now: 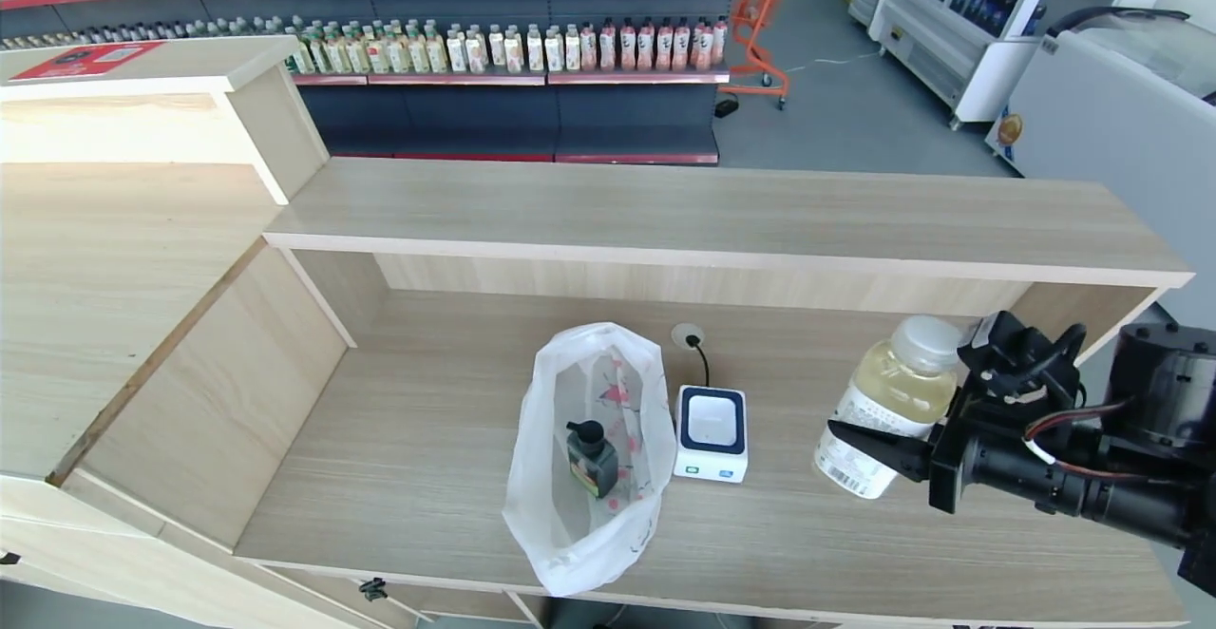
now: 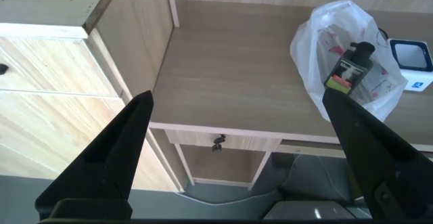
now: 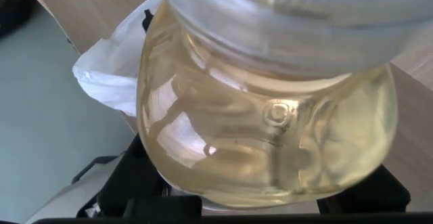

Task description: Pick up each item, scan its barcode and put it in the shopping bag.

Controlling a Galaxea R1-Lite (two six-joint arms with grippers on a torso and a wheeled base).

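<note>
A clear bottle of pale yellow drink (image 1: 902,387) with a white cap hangs tilted above the right end of the counter (image 1: 399,458), barcode label facing up. My right gripper (image 1: 898,439) is shut on the bottle (image 3: 270,116). To its left a white barcode scanner (image 1: 711,431) sits on the counter. Beside the scanner lies the open white shopping bag (image 1: 570,505), holding a dark pump bottle (image 1: 591,458). My left gripper (image 2: 237,156) is open, off the counter's front left corner, with the bag (image 2: 318,48) and scanner (image 2: 411,55) beyond it.
A raised ledge (image 1: 722,220) runs along the back of the counter, and a slanted side wall (image 1: 218,391) closes its left end. The scanner's cable goes to a grommet (image 1: 688,335) behind it. Store shelves stand beyond.
</note>
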